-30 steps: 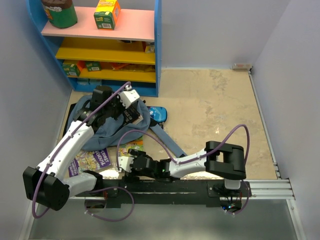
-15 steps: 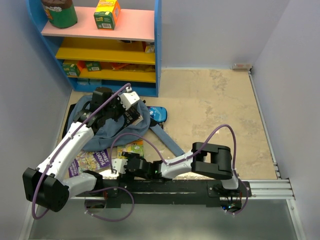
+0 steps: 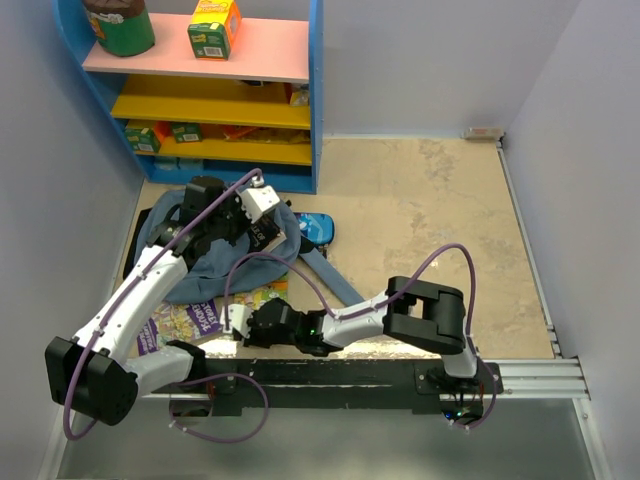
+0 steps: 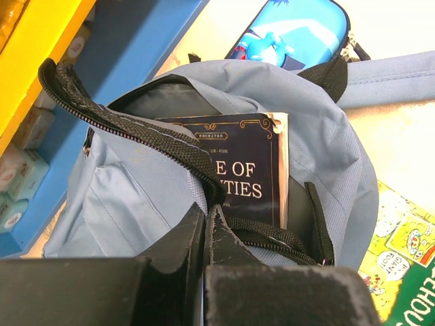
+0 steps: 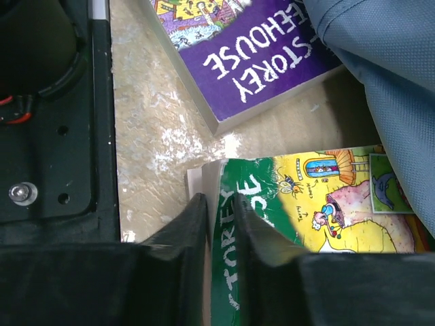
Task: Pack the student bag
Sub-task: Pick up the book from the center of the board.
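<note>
The slate-blue student bag (image 3: 212, 268) lies at the left, its mouth held open. My left gripper (image 4: 206, 219) is shut on the black zipper edge (image 4: 136, 129) of the bag (image 4: 129, 204). A dark navy book (image 4: 248, 163) stands inside it. A green and yellow picture book (image 5: 326, 197) lies flat near the front edge, partly under the bag (image 5: 387, 75). My right gripper (image 5: 221, 204) is shut on its near corner, one finger on each side of the pages. From above, this gripper (image 3: 240, 320) sits low by the book (image 3: 264, 296).
A purple book (image 5: 258, 54) lies just left of the green one, also seen from above (image 3: 180, 322). A glossy blue pencil case (image 3: 317, 228) rests by the bag's strap. The blue shelf unit (image 3: 200, 90) stands behind. The black arm rail (image 5: 61, 136) runs close by.
My right gripper has shifted slightly left and its jaws have closed from wide open onto the green book's corner. The left gripper has kept its hold on the bag.
</note>
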`<action>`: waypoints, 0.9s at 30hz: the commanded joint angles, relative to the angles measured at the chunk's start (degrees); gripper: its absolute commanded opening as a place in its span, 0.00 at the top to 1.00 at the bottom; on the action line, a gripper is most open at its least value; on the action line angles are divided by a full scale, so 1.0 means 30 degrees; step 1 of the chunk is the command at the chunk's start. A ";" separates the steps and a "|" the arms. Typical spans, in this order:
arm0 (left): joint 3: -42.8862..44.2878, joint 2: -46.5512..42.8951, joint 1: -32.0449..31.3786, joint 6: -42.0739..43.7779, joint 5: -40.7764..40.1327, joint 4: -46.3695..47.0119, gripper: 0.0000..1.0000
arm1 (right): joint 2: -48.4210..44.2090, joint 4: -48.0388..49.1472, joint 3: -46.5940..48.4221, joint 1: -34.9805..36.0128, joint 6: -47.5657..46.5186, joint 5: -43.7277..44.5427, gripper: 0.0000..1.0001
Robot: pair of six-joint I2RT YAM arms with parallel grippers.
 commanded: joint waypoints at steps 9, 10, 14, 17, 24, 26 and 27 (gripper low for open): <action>0.0148 -0.0555 0.0051 0.0304 0.1108 0.0779 1.00 | -0.2885 -0.2041 -0.0944 0.0070 0.0691 0.4050 1.00; 0.0149 -0.0555 0.0079 0.0274 0.1108 0.0808 1.00 | -0.3684 -0.1836 -0.1266 0.0070 0.0690 0.4167 1.00; 0.0090 -0.0497 0.0080 0.0128 0.1138 0.0983 1.00 | -0.7961 -0.2534 -0.1563 0.0099 0.0397 0.4579 1.00; -0.0056 -0.0525 0.0079 -0.0076 0.1167 0.1101 1.00 | -1.0659 -0.4261 -0.0688 0.0070 0.0134 0.4141 1.00; -0.0494 -0.0672 0.0080 -0.0692 0.0552 0.1716 1.00 | -1.4997 -0.8538 0.1101 0.0099 -0.0130 0.3755 1.00; -0.0583 -0.0701 0.0080 -0.0751 0.0552 0.1571 1.00 | -1.6257 -0.9244 0.1424 0.0099 -0.0247 0.4662 1.00; -0.0642 -0.0730 0.0080 -0.0751 0.0610 0.1483 1.00 | -1.6666 -0.9478 0.1571 0.0070 -0.0538 0.4956 1.00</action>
